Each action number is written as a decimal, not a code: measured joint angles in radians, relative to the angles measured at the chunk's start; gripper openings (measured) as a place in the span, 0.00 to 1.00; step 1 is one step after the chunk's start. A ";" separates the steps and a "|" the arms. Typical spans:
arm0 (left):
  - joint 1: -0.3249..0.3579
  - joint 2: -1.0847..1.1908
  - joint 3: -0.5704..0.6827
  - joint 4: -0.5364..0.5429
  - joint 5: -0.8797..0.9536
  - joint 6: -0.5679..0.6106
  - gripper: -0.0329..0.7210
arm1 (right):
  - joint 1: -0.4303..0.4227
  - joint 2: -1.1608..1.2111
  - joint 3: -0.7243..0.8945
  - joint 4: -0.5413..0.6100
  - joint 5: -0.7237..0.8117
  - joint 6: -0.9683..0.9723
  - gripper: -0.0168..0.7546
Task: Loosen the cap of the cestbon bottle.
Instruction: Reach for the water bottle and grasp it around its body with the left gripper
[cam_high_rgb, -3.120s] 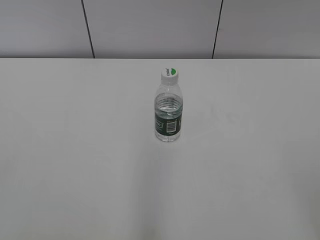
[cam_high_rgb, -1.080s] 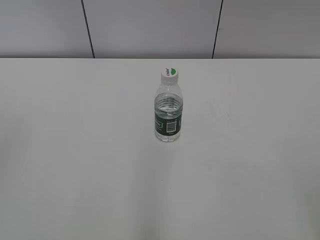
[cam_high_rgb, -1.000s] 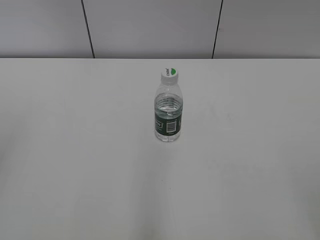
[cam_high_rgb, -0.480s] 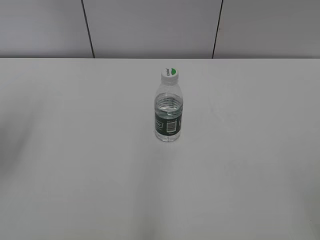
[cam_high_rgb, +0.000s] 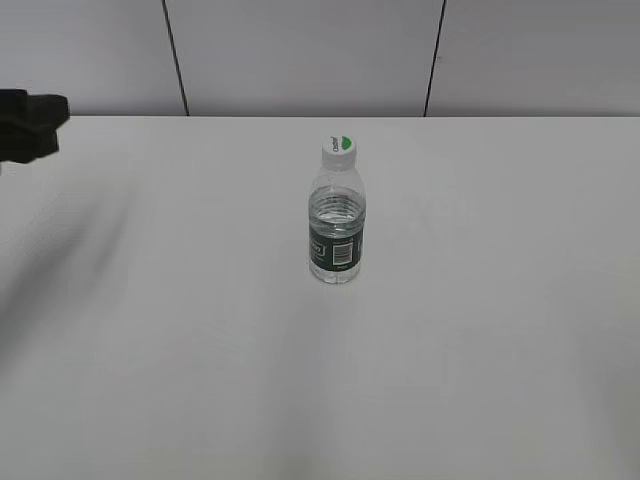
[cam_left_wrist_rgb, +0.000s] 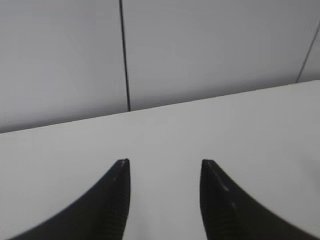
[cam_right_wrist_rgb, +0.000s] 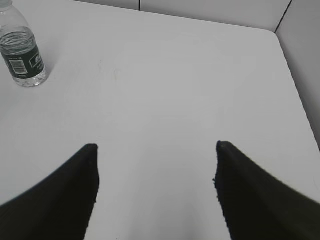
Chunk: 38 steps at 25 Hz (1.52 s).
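The cestbon bottle (cam_high_rgb: 336, 222) stands upright in the middle of the white table (cam_high_rgb: 480, 330), clear and ribbed with a dark green label band. Its white cap (cam_high_rgb: 340, 148) with a green half-circle sits on top. The bottle also shows at the top left of the right wrist view (cam_right_wrist_rgb: 21, 52), its cap cut off by the frame edge. My left gripper (cam_high_rgb: 28, 125) enters at the far left edge, well away from the bottle; in the left wrist view its jaws (cam_left_wrist_rgb: 162, 162) are open and empty. My right gripper (cam_right_wrist_rgb: 156, 146) is open and empty, out of the exterior view.
A grey panelled wall (cam_high_rgb: 300, 55) with dark vertical seams runs behind the table's far edge. The table's right edge (cam_right_wrist_rgb: 295, 90) shows in the right wrist view.
My left gripper has come into the exterior view at the far left edge, with its shadow on the table. The bottle has not moved.
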 joint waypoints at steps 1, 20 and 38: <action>0.000 0.044 0.000 0.017 -0.035 -0.003 0.51 | 0.000 0.000 0.000 0.000 0.001 0.000 0.74; -0.003 0.568 -0.226 0.593 -0.446 -0.240 0.49 | 0.000 0.000 0.000 0.000 0.001 0.000 0.74; -0.059 0.634 -0.288 0.735 -0.465 -0.267 0.52 | 0.000 0.000 0.000 0.000 0.001 0.000 0.74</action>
